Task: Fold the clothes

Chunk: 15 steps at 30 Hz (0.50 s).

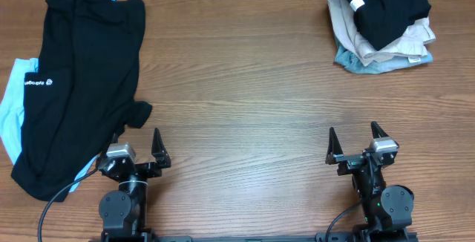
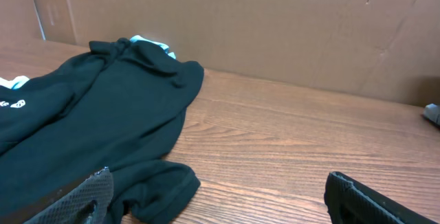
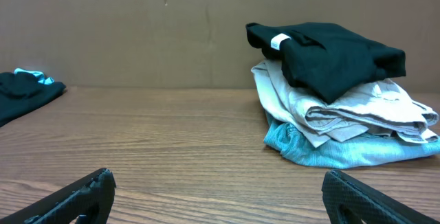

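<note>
Overhead view: black garment (image 1: 82, 79) lies unfolded on the table's (image 1: 237, 86) left, folded stack (image 1: 382, 23) far right. I see left gripper (image 1: 136, 144) and right gripper (image 1: 353, 134) spread, empty. Left wrist: garment's edge just beside one finger (image 2: 89, 196). Right wrist: stack well ahead.

Left black two-finger gripper (image 1: 136, 147), lower left of overhead frame: matte black, pointed triangular fingers (image 1: 157, 139), silver-grey wrist block (image 1: 119, 151), round black joint housing (image 1: 119, 206) below, thin black cable (image 1: 52, 197) trailing toward bottom-left edge. Right black two-finger gripper (image 1: 354, 144), lower right: same build, small green light (image 1: 378, 203) near joint. Wrist views: finger faces finely textured.
</note>
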Each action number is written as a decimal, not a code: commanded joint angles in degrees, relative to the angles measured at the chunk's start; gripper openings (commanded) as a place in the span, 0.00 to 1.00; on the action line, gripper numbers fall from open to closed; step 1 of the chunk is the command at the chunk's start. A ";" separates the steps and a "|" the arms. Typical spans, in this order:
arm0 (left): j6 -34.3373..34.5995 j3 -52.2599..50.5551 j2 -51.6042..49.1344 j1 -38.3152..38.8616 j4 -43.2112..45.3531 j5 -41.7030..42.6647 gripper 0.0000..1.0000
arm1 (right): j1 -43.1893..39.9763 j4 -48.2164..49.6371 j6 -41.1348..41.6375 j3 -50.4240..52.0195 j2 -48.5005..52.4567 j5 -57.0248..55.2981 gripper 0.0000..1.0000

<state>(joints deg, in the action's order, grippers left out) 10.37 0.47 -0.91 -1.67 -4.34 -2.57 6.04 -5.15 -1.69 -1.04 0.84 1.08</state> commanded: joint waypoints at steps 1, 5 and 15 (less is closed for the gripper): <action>-0.70 -0.20 0.76 -1.44 0.11 0.70 1.00 | 0.33 0.35 0.04 0.57 -0.68 -0.39 1.00; -0.70 -0.20 0.72 -3.13 0.11 0.68 1.00 | 0.33 0.35 0.04 0.57 -0.68 -0.39 1.00; -0.70 -0.20 0.66 -3.19 0.11 0.70 1.00 | 0.33 0.35 0.04 0.57 -0.68 -0.39 1.00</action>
<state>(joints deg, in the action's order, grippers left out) 10.37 0.47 -0.91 -4.56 -4.34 -2.35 6.07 -5.17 -1.69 -1.04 0.84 1.06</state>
